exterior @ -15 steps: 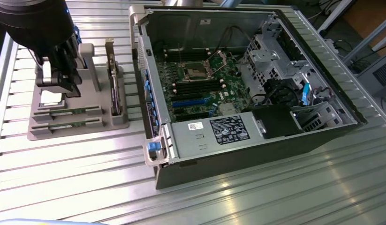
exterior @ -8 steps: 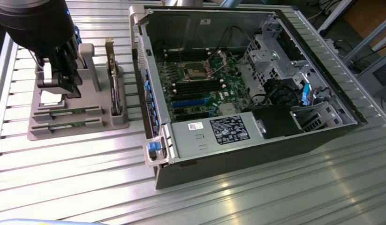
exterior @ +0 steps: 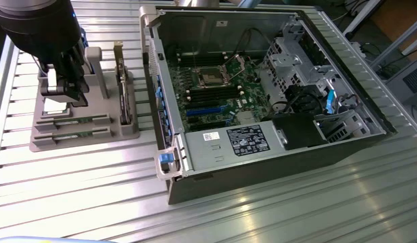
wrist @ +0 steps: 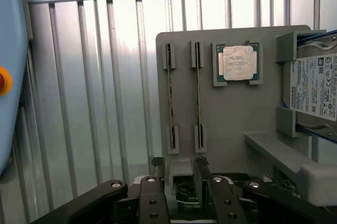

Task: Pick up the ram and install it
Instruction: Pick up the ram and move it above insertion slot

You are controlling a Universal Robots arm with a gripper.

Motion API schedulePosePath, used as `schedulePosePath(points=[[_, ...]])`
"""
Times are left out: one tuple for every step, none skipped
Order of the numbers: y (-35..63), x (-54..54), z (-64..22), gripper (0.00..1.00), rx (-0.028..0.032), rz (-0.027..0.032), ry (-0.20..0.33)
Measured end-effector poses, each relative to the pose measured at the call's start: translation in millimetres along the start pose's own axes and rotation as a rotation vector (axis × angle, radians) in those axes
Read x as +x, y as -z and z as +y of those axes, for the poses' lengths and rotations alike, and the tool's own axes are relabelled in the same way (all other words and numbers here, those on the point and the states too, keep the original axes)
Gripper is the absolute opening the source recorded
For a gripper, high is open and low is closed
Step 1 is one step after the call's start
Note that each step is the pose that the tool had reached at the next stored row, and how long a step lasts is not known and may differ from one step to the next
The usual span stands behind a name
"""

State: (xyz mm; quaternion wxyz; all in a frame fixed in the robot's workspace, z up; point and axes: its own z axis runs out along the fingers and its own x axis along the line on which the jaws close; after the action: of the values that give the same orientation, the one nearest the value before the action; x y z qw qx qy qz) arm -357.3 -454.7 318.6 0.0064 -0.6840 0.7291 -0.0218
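Wrist view, ram (wrist: 197, 97) on tray (wrist: 231, 118), beyond end effector (wrist: 178, 170)

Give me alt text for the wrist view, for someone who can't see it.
A grey holder tray on a ribbed metal table carries two ram sticks standing on edge in slots, a square silver processor beside them, and a white-labelled hard drive beyond that. The open gripper sits at the tray's edge, holding nothing.
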Motion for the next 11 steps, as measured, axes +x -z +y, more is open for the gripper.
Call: schedulePosePath(points=[[-0.3,0.0,0.0,0.36,0.0000,0.0000,0.000],[-0.7,0.0,0.0,0.36,0.0000,0.0000,0.000],[-1.0,0.0,0.0,0.36,-0.0001,0.0001,0.000],[-1.2,0.0,0.1,0.36,-0.0001,0.0001,0.000],[-1.6,0.0,0.1,0.36,-0.0001,0.0000,0.000],[-2.0,0.0,0.1,0.36,0.0000,0.0000,0.000],[-2.3,0.0,0.1,0.36,0.0000,0.0000,0.000],[-2.6,0.1,0.1,0.36,0.0000,0.0000,0.000],[-3.0,0.1,0.1,0.36,0.0000,0.0000,0.000],[-3.3,0.1,0.1,0.36,0.0000,0.0000,0.000],[-3.5,0.1,0.1,0.36,0.0000,0.0000,0.000]])
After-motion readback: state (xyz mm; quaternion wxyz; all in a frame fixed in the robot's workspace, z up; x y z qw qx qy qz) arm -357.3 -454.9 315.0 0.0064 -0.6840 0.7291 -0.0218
